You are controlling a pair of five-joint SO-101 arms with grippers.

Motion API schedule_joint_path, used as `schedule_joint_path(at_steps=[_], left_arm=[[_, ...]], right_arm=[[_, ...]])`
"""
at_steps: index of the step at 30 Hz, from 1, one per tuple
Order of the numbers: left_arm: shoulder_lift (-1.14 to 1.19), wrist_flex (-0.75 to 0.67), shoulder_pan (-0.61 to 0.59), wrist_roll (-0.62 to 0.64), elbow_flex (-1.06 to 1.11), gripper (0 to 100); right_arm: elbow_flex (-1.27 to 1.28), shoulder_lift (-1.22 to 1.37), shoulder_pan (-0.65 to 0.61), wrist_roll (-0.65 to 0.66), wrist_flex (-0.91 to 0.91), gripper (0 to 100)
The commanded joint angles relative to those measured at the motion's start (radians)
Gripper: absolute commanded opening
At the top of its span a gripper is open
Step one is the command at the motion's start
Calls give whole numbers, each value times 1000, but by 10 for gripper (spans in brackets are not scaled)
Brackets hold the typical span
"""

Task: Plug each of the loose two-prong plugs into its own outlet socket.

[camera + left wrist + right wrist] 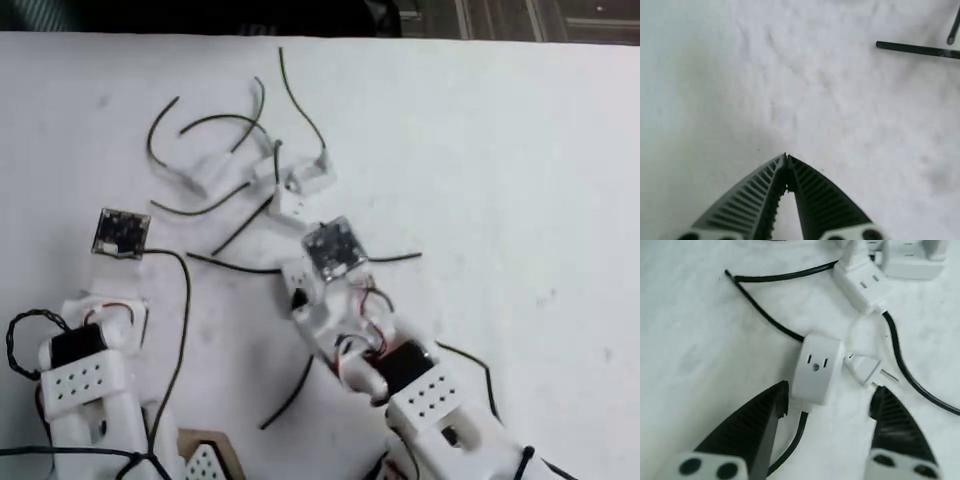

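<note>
- Plug [865, 369] lies loose on the table [500, 150], prongs bare, just beside a socket [817, 367]. It is not inserted.
- Socket lies face up with both slots open and nothing in them.
- Right gripper [830, 390] hangs over this pair with its claw spread wide and holding nothing. Socket and plug both lie between its fingers.
- Second socket [865, 282] lies farther off, its near slots also vacant but a plug seated beyond them.
- Other white pieces sit in a tangle [290, 185] of cords up the table. They are too small in the high view to tell, but some look mated in the right wrist view.
- Left gripper [786, 161] is over bare table with its claw closed tip to tip and nothing in it. A cord end [915, 48] lies well apart from it.
- Judgement: the farther pairings look done, and the task looks to be well along. Grasping the near plug seems to be the step in hand, and its insertion is still left.
</note>
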Motion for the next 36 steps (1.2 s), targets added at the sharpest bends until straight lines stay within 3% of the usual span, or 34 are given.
schedule_joint_path(at_steps=[1, 4, 10, 17, 22, 30, 36], left_arm=[[-15, -15, 12, -5, -3, 27], [-15, -15, 12, -5, -3, 27], [-15, -15, 12, -5, -3, 27], [-15, -15, 12, -5, -3, 27], [-15, -15, 12, -5, -3, 27], [-15, -15, 12, -5, -3, 27], [-15, -15, 12, -5, -3, 27]], right_arm=[[-14, -12, -12, 8, 2, 115], [-61, -10, 30, 9, 2, 25], [-184, 31, 116, 126, 101, 17], [-503, 444, 194, 127, 334, 17], [-655, 714, 223, 130, 328, 17], [-681, 931, 173, 133, 189, 17], [-690, 888, -70, 124, 189, 17]])
